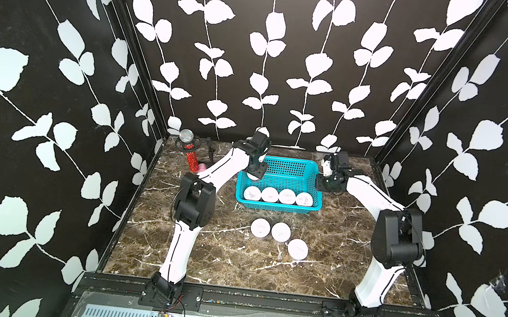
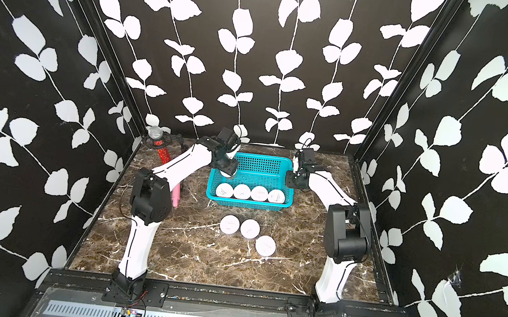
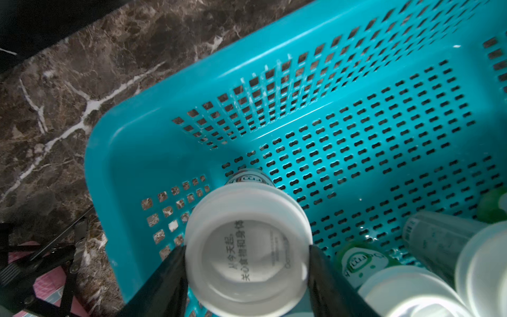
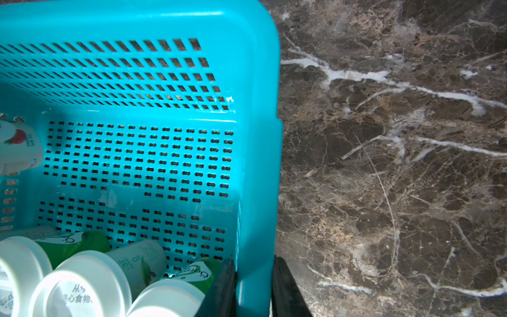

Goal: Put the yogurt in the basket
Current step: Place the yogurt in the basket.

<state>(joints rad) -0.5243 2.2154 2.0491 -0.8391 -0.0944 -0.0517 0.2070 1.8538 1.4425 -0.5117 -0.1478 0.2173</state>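
While three cups [image 1: 281,231] stand loose on the table [image 1: 172,253], at 6 o'clock from the basket [image 1: 278,204], each is upright with its white lid up and its long axis vertical. Two touch side by side and the third sits just beside them at their 4 o'clock.

Inside the basket, four cups [image 1: 287,197] line its near wall in a row running 9 to 3 o'clock, lids up.

At 10 o'clock from that row, the left gripper [image 3: 247,255] has its fingers [image 3: 175,263] half spread and pressed on either side of a fifth cup [image 3: 248,247]. That cup hangs over the basket's 9 o'clock end, lid toward the wrist and base toward the floor.

At 3 o'clock, the right gripper [image 4: 253,277] is nearly closed, pinching the basket's side wall.

A pink bottle [image 2: 176,194] lies at the table's 10 o'clock.
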